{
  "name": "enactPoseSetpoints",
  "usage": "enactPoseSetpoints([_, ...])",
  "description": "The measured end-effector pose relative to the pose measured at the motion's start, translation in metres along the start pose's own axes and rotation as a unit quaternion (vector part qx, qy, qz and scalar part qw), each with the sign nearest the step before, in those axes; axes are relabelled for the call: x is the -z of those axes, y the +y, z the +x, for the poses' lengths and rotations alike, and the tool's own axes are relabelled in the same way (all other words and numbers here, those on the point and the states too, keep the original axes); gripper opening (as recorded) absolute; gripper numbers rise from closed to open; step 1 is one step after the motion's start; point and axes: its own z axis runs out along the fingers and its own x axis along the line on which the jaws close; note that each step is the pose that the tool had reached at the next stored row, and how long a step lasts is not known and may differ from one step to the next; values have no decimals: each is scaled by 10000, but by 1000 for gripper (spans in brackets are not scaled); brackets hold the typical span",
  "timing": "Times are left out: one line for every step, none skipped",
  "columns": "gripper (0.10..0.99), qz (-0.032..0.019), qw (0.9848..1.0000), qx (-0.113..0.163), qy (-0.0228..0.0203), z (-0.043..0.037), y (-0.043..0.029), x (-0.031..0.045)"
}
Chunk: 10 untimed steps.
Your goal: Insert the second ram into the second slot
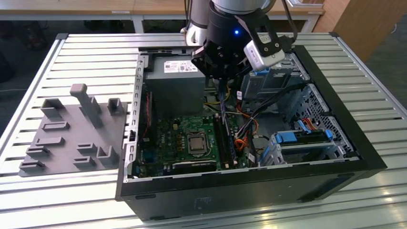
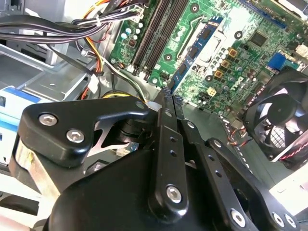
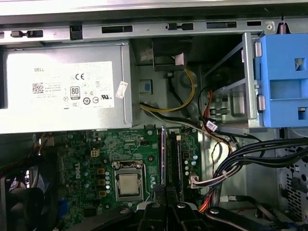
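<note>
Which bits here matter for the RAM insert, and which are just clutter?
Job: claw, RAM slots, blue RAM stick edge-on at the slots.
Clutter: grey fixture tray, power supply, fan, blue drive-bay clip.

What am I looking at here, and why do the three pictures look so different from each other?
The black robot arm reaches down into an open black computer case lying on a slatted metal table. The exterior view is taken from a camera standing off the arm; both wrist views come from cameras riding on the arm, looking down into the case. Beside the case, on the exterior view's left, lies a grey plastic holder tray. Inside is the green circuit board with long black memory slots. The arm's gripper hangs above those slots, jaws close together; whether anything thin is pinched between them, I cannot tell.
</note>
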Motion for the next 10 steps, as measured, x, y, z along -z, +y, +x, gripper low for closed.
enactPoseSetpoints([122,0,10000,18,1,0,-4,-8])
enactPoseSetpoints([122,0,10000,29,1,0,-6,-16])
enactPoseSetpoints([122,0,10000,32,1,0,-8,-24])
enactPoseSetpoints([122,0,10000,33,1,0,-8,-33])
enactPoseSetpoints([122,0,10000,34,1,0,-9,-42])
enactPoseSetpoints([122,0,10000,34,2,0,-9,-49])
enactPoseSetpoints([122,0,10000,34,2,0,-10,-56])
enactPoseSetpoints([122,0,10000,33,2,0,-10,-63])
enactPoseSetpoints([122,0,10000,33,2,0,-10,-70])
enactPoseSetpoints([122,0,10000,33,2,0,-10,-77])
